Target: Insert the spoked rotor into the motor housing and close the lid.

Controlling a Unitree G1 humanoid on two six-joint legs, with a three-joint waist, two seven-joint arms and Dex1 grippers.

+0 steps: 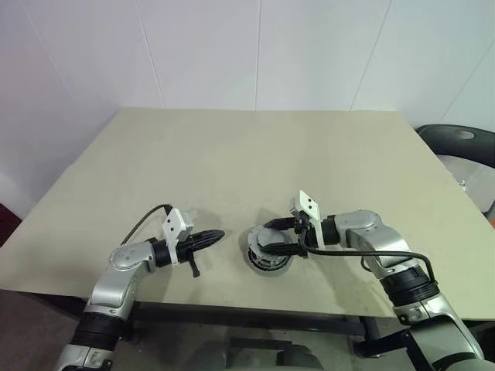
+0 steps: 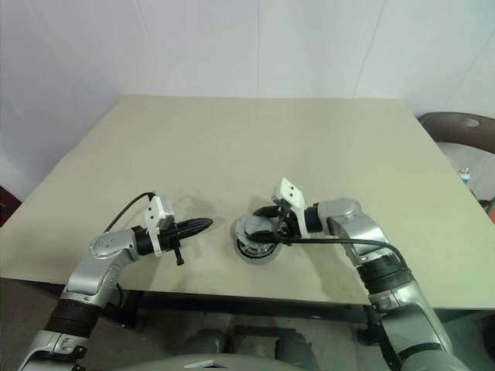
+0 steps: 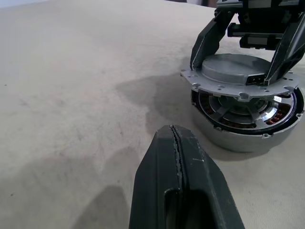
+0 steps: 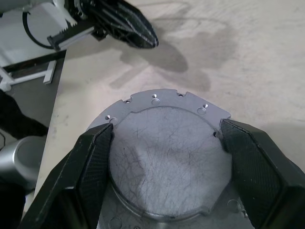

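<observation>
On the beige counter [image 1: 309,154], near its front edge, the motor housing [image 3: 248,129] sat directly beneath the right hand [image 1: 272,236], its copper windings and the spoked rotor [image 3: 238,110] visible inside through the gap under the lid [image 3: 238,76]. The lid, plain grey face up, was gripped at opposite edges between that hand's two black fingers [image 4: 90,162] and hung just above the housing, slightly tilted and not seated. The left hand [image 1: 216,234] lay just beside the housing, apart from it, its fingers pressed together and empty, pointing toward the right hand.
</observation>
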